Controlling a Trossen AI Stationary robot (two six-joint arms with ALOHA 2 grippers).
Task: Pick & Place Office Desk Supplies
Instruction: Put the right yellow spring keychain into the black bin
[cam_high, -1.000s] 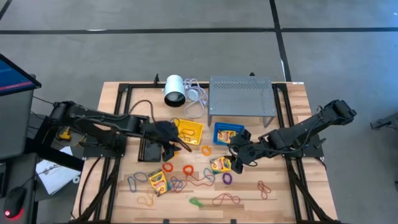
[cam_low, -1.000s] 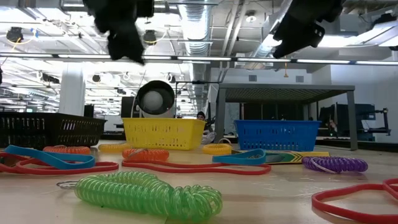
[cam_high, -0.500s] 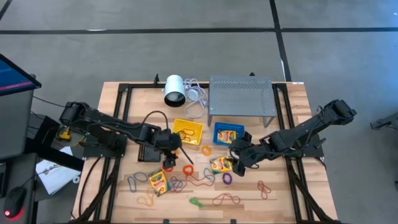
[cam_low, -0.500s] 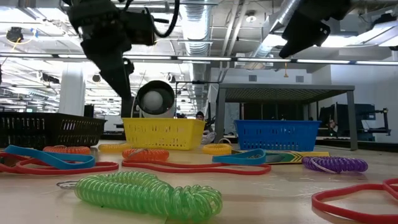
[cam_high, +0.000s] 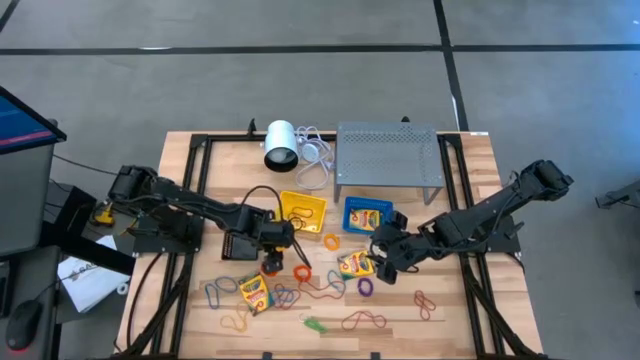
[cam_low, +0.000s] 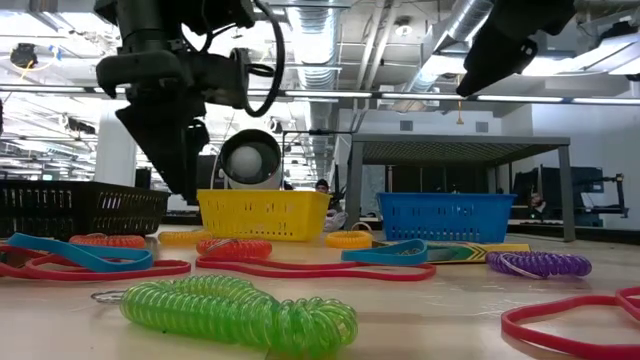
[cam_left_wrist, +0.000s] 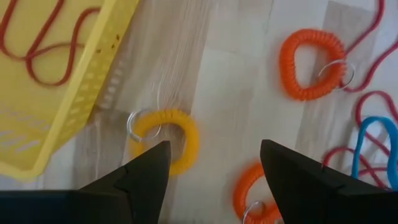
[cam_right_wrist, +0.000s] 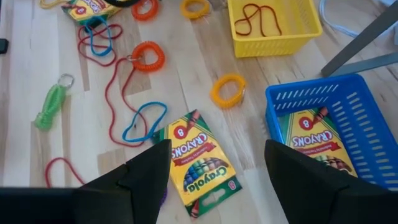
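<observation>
3 crayon boxes (cam_high: 254, 292) — 2 on the wood, 1 in the blue basket (cam_high: 366, 214), 1 red band in the yellow basket (cam_high: 302, 210), left gripper (cam_high: 272, 255) spread wide over a yellow coil (cam_left_wrist: 166, 140), right gripper (cam_high: 384, 262) parted above 1 box — both empty.

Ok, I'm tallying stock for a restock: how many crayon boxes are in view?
3 crayon boxes: one inside the blue tray, one on the table beside the right claw, one toward the front left. The arms might hide more.
</observation>
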